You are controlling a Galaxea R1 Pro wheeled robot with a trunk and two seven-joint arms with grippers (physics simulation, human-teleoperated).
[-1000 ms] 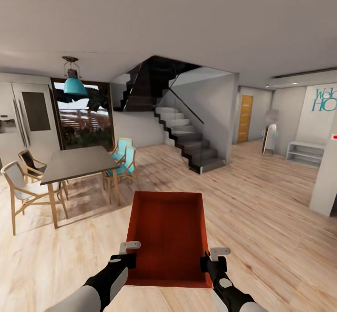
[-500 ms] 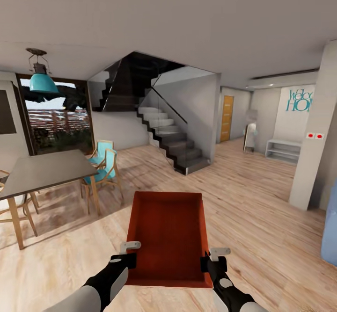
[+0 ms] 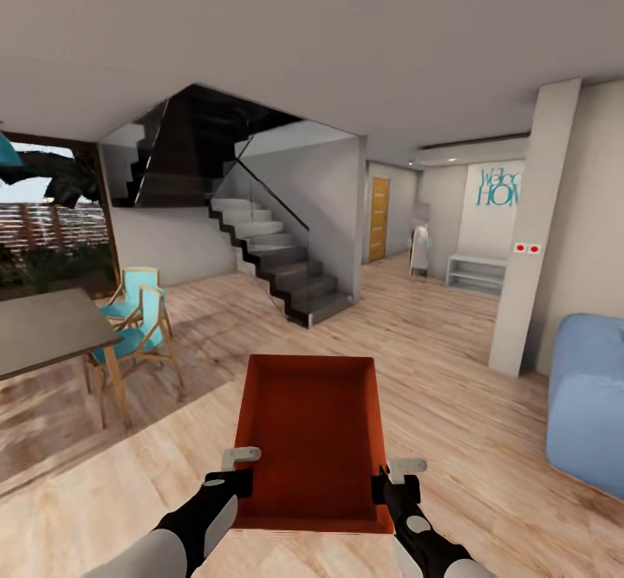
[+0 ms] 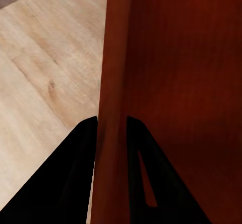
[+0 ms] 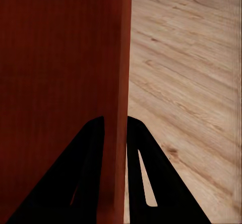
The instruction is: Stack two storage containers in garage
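**Container carried between both arms over the plank floor**

The robot held one red-orange storage container out in front of its trunk, level and open side up, above the light wood plank floor. The left gripper pinched the container's left wall near the close corner; in the left wrist view the two dark fingers sat one on each side of that wall. The right gripper pinched the right wall the same way, its fingers straddling the rim. Inside, the container was bare. Ahead stood a dark staircase with a glass rail, an orange door down the hall, and a white pillar. A blue sofa sat at the right, and a dining table with teal chairs at the left.
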